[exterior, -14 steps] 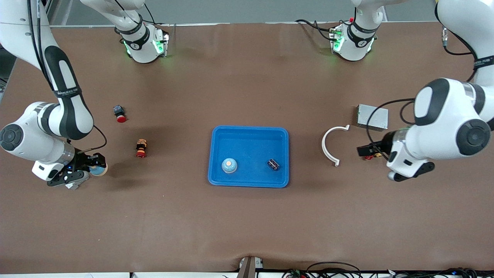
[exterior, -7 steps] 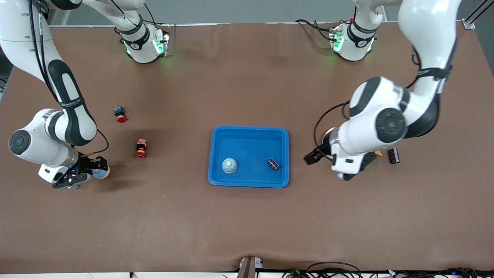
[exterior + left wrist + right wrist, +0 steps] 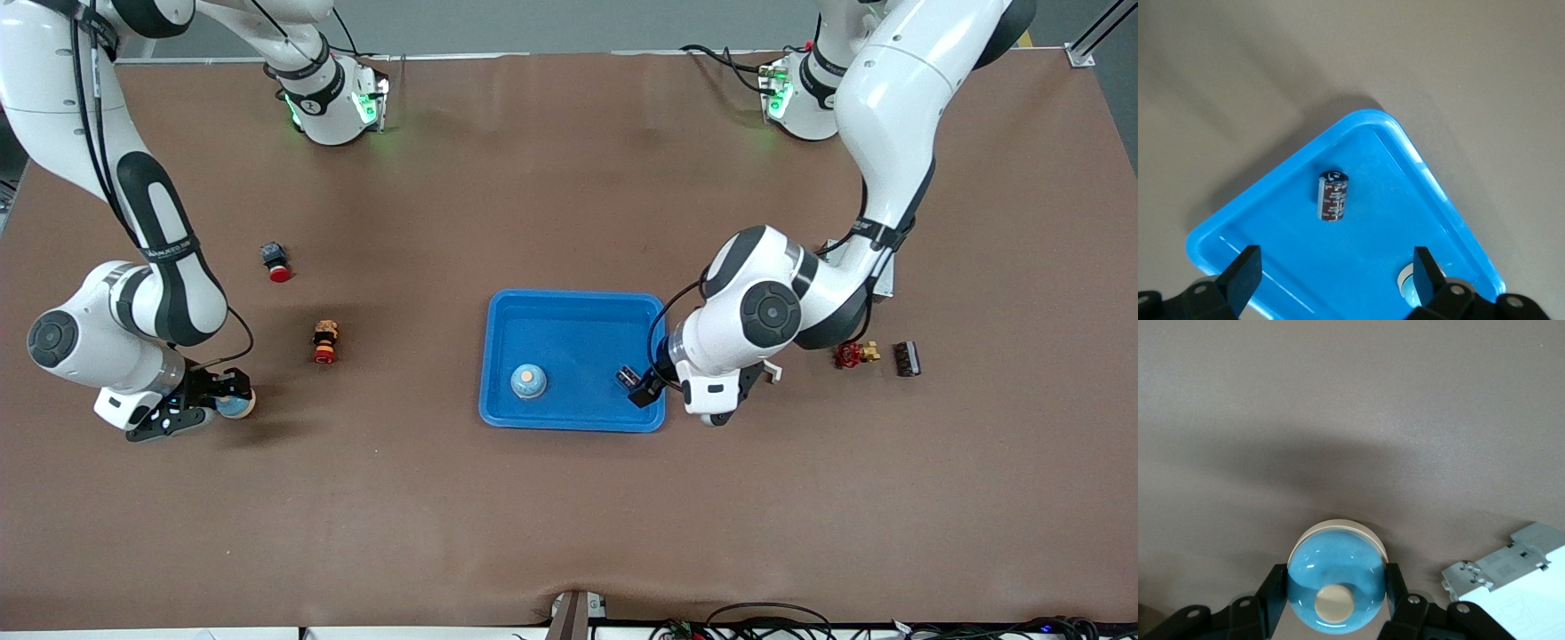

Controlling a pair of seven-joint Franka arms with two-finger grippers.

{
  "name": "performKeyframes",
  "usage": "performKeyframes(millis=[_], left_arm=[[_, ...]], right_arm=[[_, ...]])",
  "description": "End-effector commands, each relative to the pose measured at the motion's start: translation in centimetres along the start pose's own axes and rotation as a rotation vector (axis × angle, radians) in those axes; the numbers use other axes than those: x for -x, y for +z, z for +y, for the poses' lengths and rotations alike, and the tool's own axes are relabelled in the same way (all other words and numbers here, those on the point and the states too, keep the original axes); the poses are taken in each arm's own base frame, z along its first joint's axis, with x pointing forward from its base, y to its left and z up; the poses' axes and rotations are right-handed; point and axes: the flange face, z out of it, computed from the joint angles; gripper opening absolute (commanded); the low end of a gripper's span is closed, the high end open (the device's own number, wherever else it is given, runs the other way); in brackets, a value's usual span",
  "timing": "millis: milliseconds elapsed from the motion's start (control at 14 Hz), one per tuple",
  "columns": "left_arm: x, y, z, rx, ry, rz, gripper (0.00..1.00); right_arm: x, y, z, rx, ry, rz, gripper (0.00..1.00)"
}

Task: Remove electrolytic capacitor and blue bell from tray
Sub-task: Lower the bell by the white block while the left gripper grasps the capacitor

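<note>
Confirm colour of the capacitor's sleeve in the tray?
Dark maroon-brown capacitor with pale print; clearest in the left wrist view.

Bright blue tray (image 3: 573, 303), dark maroon capacitor (image 3: 1333, 195) with silver top, blue bell (image 3: 1335, 587) — cream button, brown table (image 3: 569, 516).

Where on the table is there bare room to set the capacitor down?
Bare: the strip nearer the camera than the tray, and between tray and arm bases. Crowded: the left arm's end, around the red valve and black part.
</note>
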Motion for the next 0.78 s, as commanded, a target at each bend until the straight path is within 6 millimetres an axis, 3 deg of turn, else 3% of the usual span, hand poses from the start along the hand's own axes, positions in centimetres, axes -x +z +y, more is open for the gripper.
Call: performKeyframes(millis=[0,71,285,713], left_arm=[[0.0,2.1,0.8,0.017,-0.032,0.041,1.0],[0.1,3.8,0.6,-0.002,-0.027,0.062,1.0],[0.7,6.3,0.2,-0.04,-0.01,0.104,1.0],[0.7,9.3,0.0,-0.036,-0.012,0.095,1.0]], right_arm=[[-0.4,0.1,0.6,-0.018,-0.001,0.019,0.0],[-0.5,0.2,0.6,-0.019,-0.003,0.019,0.0],[-0.7,0.2,0.7,-0.018,0.003,0.021,0.0],[-0.7,1.2,0.7,-0.022,0.003,0.01,0.0]])
